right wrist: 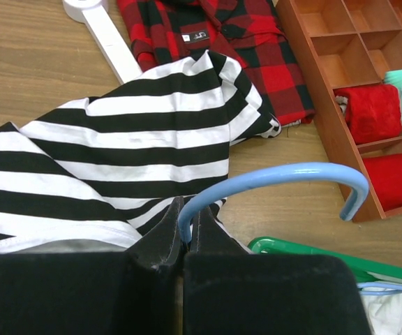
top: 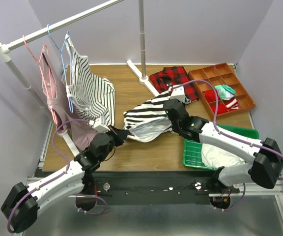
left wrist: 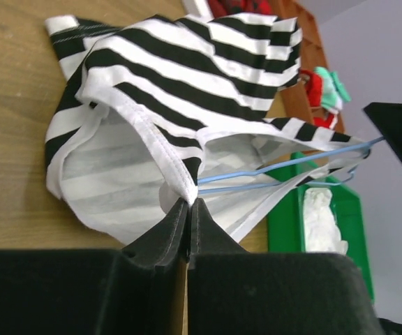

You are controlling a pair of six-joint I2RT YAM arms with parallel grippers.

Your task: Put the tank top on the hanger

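The tank top (top: 149, 115), with wide black-and-white stripes, lies bunched at the table's middle. Its pale grey inside shows in the left wrist view (left wrist: 117, 174). My left gripper (top: 125, 134) is shut on its white hem edge (left wrist: 180, 185), fingertips (left wrist: 188, 202) pinching the fabric. The light-blue hanger runs inside the top, and its thin wires (left wrist: 285, 166) show through the opening. My right gripper (top: 170, 109) is shut on the base of the hanger's hook (right wrist: 278, 174), which arcs to the right from the fingertips (right wrist: 188, 213). The top (right wrist: 138, 132) lies just beyond.
A clothes rack (top: 58, 27) at back left carries a pink hanger (top: 33, 56) with a dusty-pink top (top: 53, 93), and a finer-striped top (top: 90, 88) on another blue hanger. A red plaid shirt (top: 171, 77), a wooden divider tray (top: 222, 88) and a green bin (top: 200, 150) lie right.
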